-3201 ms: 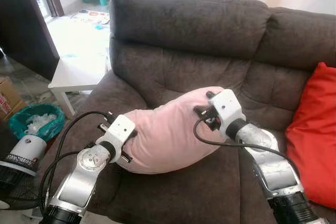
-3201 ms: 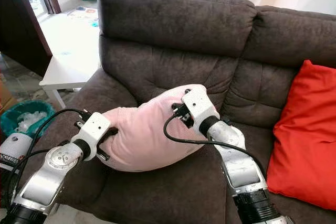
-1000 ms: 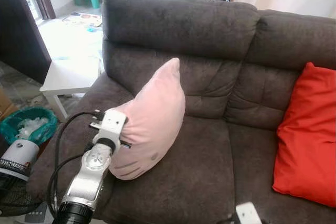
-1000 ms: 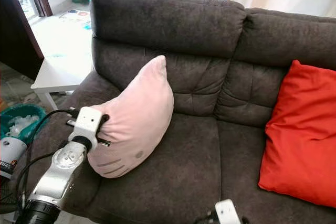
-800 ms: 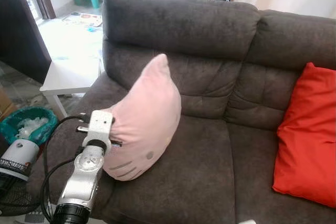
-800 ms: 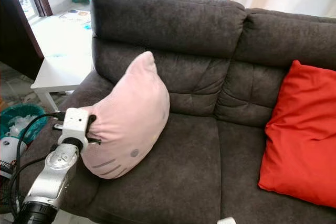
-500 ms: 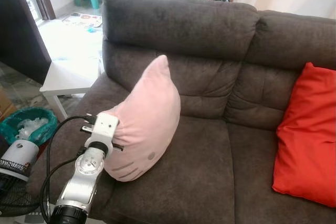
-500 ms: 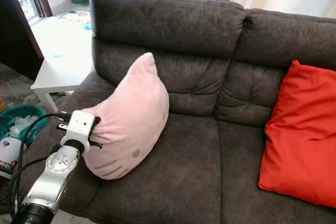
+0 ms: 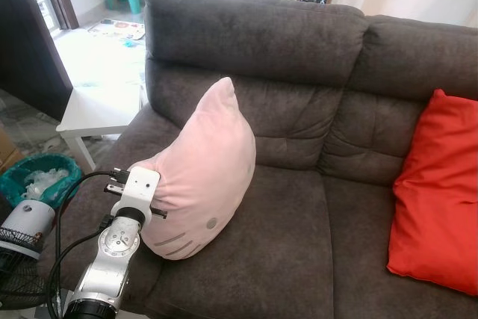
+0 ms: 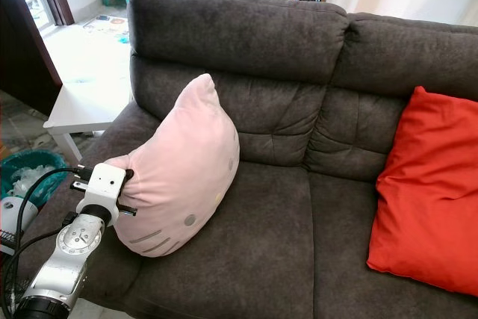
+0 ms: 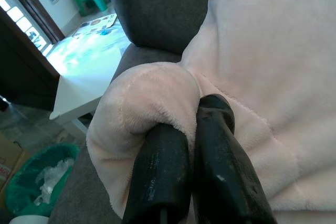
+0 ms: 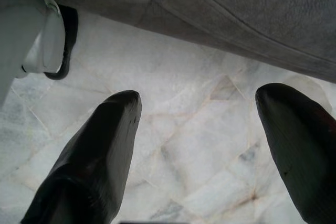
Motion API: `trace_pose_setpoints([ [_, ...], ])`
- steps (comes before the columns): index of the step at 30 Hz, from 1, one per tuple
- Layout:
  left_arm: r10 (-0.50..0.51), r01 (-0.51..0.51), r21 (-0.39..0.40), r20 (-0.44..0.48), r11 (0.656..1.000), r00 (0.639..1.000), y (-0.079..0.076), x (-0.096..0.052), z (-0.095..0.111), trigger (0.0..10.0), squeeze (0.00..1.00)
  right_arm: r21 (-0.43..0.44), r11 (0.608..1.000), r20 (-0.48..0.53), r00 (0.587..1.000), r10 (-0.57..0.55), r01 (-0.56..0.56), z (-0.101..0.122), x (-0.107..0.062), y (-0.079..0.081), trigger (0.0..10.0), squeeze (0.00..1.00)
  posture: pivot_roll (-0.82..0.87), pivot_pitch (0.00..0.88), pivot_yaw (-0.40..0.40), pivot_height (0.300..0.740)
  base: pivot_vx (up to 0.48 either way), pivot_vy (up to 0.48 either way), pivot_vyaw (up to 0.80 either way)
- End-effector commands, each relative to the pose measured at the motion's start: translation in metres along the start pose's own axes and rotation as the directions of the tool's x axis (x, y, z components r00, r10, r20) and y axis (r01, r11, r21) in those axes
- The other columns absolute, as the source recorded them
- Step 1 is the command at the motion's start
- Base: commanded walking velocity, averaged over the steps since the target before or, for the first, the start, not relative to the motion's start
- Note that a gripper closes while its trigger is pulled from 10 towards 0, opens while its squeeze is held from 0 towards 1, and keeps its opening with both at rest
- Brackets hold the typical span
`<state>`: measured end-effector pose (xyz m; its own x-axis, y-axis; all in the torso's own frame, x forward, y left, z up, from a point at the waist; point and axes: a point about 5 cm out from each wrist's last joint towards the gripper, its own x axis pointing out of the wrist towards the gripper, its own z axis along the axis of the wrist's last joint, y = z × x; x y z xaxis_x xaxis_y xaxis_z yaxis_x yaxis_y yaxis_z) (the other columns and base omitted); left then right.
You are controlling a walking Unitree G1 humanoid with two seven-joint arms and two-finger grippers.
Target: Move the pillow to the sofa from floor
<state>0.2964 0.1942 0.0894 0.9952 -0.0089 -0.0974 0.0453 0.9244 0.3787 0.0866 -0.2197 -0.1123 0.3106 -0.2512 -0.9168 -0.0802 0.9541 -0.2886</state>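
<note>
Sofa [image 9: 299, 214]: one pink pillow [image 9: 205, 169], left gripper [image 11: 202, 109] pinching corner; one red cushion [image 9: 437, 199].

My left arm [image 9: 112, 259]: brushed silver housing, round joint disc with small screw holes, white boxy wrist block on top with short black studs sticking out the sides. Black cables [image 9: 71, 211] loop from wrist block back along the forearm; black collar at the base. Left hand [image 11: 191, 129]: two long matte-black fingers, rounded tips. Right hand [image 12: 197, 124]: same black fingers [image 12: 100, 150], smooth, tapered.
</note>
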Motion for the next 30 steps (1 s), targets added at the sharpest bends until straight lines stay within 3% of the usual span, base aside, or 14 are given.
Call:
trace_pose_setpoints([
  [1, 0.022, -0.022, -0.011, 0.022, 1.0, 1.0, 0.003, 0.0, 0.002, 10.0, 0.0, 0.006, 1.0, -0.001, 1.0, 0.0, 0.0, -0.002, 0.0, -0.002, 10.0, 0.0, 0.08, 0.019, -0.095, 0.74, 0.0, 0.0, 0.0],
  [3, 0.032, -0.031, -0.027, 0.02, 0.999, 0.999, 0.004, -0.001, 0.001, 10.0, 0.0, 0.009, 1.0, 0.0, 1.0, 0.0, 0.0, -0.002, 0.0, -0.002, 10.0, 0.0, 0.08, 0.02, -0.096, 0.74, 0.0, 0.0, 0.0],
  [4, 0.039, -0.038, -0.034, 0.024, 0.999, 0.999, 0.005, -0.001, 0.002, 10.0, 0.13, 0.007, 1.0, -0.001, 1.0, 0.003, -0.003, -0.002, 0.0, -0.002, 10.0, 0.0, 0.08, 0.022, -0.098, 0.74, 0.0, 0.0, 0.0],
  [5, 0.047, -0.046, -0.035, 0.03, 0.998, 0.998, 0.006, -0.001, 0.003, 10.0, 0.58, 0.006, 1.0, -0.001, 1.0, 0.004, -0.004, -0.002, 0.0, -0.002, 10.0, 0.0, 0.08, 0.022, -0.098, 0.74, 0.0, 0.0, 0.0],
  [17, 0.173, -0.167, -0.078, 0.086, 0.983, 0.981, 0.024, 0.002, 0.018, 10.0, 0.63, -0.002, 1.0, 0.008, 1.0, 0.014, -0.014, 0.0, 0.0, -0.003, 10.0, 0.0, 0.09, 0.024, -0.1, 0.74, 0.0, 0.0, 0.0],
  [23, 0.174, -0.167, -0.074, 0.11, 0.983, 0.979, 0.022, 0.001, 0.023, 10.0, 0.6, -0.007, 1.0, 0.01, 1.0, 0.018, -0.018, 0.0, 0.0, -0.003, 10.0, 0.0, 0.09, 0.025, -0.099, 0.74, 0.0, 0.0, 0.0],
  [30, 0.108, -0.104, -0.031, 0.194, 0.994, 0.975, 0.009, -0.001, 0.039, 10.0, 0.61, -0.007, 1.0, 0.01, 1.0, 0.021, -0.021, 0.0, 0.0, -0.003, 10.0, 0.0, 0.09, 0.026, -0.099, 0.74, 0.0, 0.0, 0.0],
])
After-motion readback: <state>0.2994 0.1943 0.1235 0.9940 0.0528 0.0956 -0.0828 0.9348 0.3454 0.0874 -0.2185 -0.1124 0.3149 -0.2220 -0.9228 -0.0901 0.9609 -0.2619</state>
